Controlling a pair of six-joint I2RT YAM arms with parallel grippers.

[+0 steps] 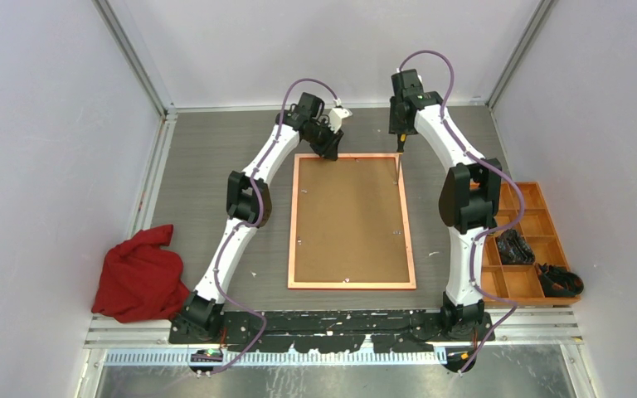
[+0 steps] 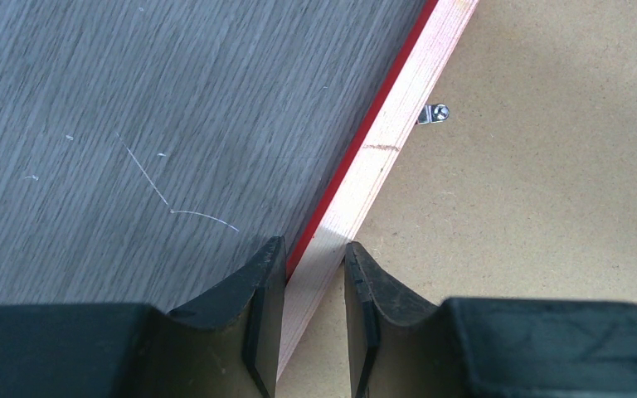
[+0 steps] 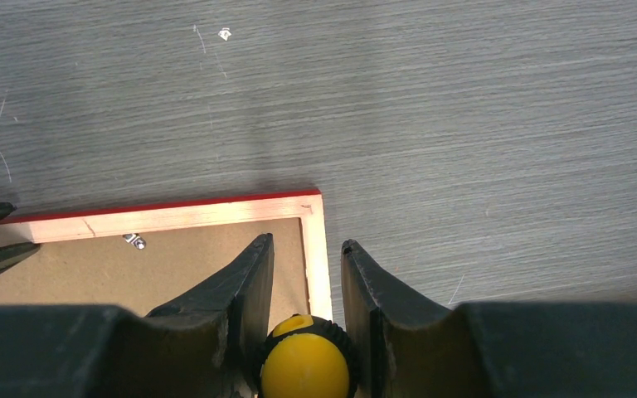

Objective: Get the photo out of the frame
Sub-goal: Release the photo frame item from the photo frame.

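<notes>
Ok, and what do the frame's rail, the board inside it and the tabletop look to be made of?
The frame: pale bare wood on its back face, with grain lines and a joint line showing; the outer edge is painted red. The backing board: probably matte tan fibreboard, uniform and grainless. The table: a grey wood-grain surface, likely laminate, with fine scratches.

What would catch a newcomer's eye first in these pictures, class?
The frame lies face down mid-table, its brown backing board up. The left gripper clamps its far rail, while the right gripper holds a yellow-capped tool at the far right corner.
</notes>
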